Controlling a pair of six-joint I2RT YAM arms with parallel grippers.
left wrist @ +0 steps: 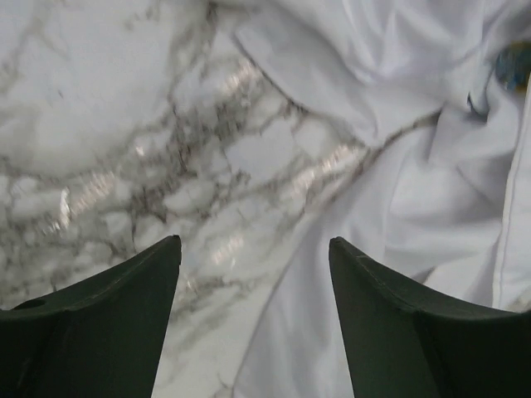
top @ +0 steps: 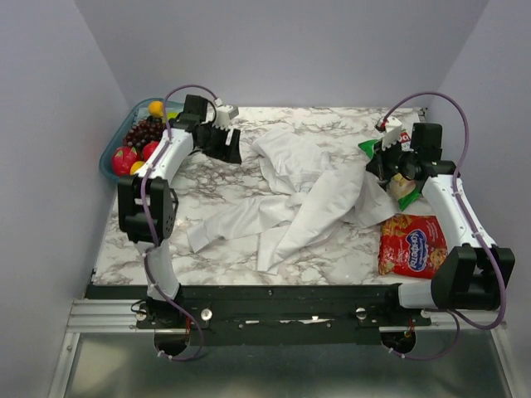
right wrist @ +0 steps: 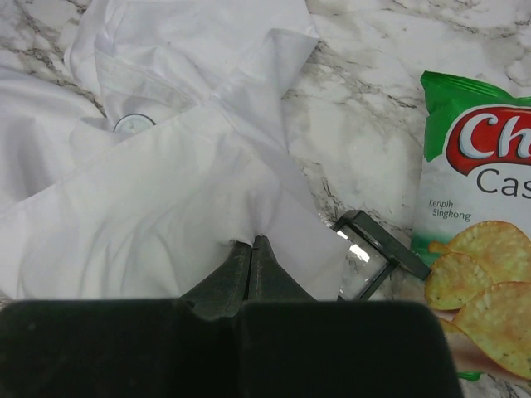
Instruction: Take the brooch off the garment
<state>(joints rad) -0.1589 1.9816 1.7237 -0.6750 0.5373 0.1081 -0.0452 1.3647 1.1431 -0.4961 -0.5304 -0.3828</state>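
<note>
Brooch (left wrist: 514, 66), likely rigid, pinned on limp garment (left wrist: 398, 207).
Left gripper (left wrist: 253, 242) released, the pin ahead-right of its jaws; right gripper (right wrist: 251, 242) clenches garment; pinch the rim.

Soft, even light; glare streaks the marble table (left wrist: 236, 79) and the left wrist view blurs the garment (left wrist: 398, 207).

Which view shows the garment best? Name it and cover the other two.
Top external: the whole garment lies crumpled across the table, sleeves spread. Left wrist shows only a folded part on the marble. Right wrist shows a close patch, with the right gripper pinching its cloth.
</note>
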